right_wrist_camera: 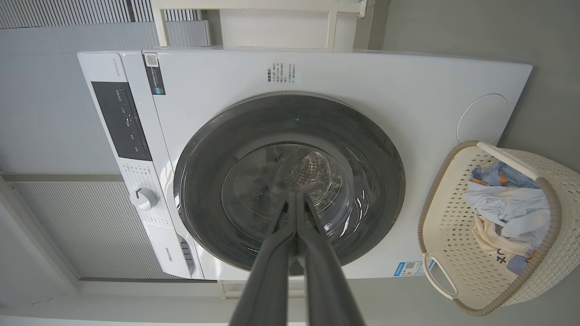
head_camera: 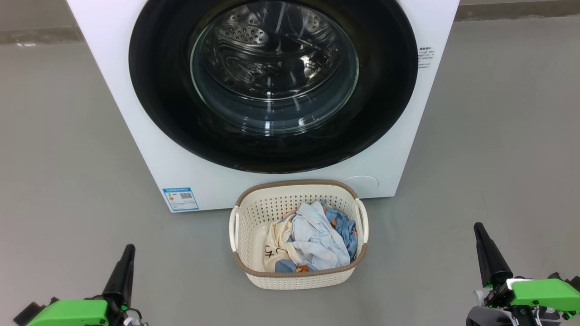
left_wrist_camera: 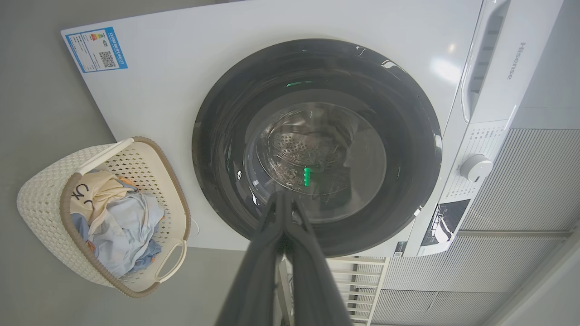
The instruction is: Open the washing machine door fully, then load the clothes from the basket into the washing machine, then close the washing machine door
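The machine [head_camera: 113, 90] stands straight ahead of both sets of jaws, well beyond their tips, on a grey floor [head_camera: 68, 158]. Its door [head_camera: 158, 90] lies flush against the front, with the steel drum [head_camera: 272, 40] visible through the glass, so it looks shut and the first step, opening it, seems not yet begun. That step probably calls for one arm to reach forward to the door's rim and hook or pinch its edge. No handle or recess can be made out on the glossy black ring, so I cannot tell which side releases. The basket [head_camera: 290, 278] sits on the floor ahead of the jaws and between them, just in front of the machine's base and below the door. It holds the clothes [head_camera: 312, 240], a loose bundle in pale blue, cream with black lettering and denim blue with orange, heaped toward the side nearer the right jaws. The left jaws and the right jaws are each pressed together on nothing, at about the door's height and well apart from basket and door alike.
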